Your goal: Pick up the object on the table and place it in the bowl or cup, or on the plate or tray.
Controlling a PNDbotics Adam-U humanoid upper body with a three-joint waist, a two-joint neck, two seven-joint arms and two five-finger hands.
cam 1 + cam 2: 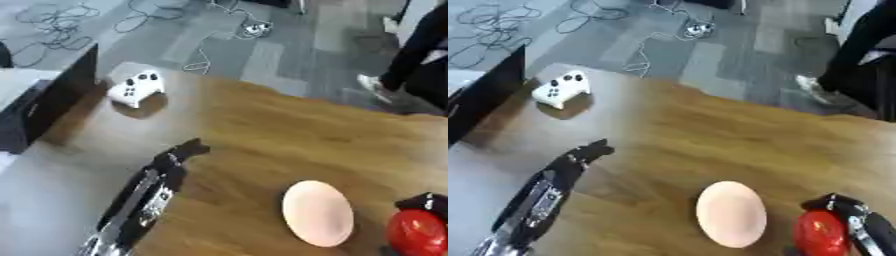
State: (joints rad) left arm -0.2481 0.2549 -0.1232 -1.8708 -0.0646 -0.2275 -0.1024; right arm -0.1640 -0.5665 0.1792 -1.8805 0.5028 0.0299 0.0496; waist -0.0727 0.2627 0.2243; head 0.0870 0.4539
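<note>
I see a red round object (819, 235) at lower right, right hand (852, 216) curled round it, pale pink oval plate (318, 212) lying flat just left, lower centre

table: brown wooden table top (289, 130), visible grain, smooth with a soft sheen
plate: pale pink oval plate (318, 213), matt and smooth
red object: round red object (822, 233), just right of the plate, glossy like plastic
controller: white plastic game controller (136, 88), at the table's far left, smooth
left hand: black left hand (182, 152), matt; silver metal at the arm
</note>
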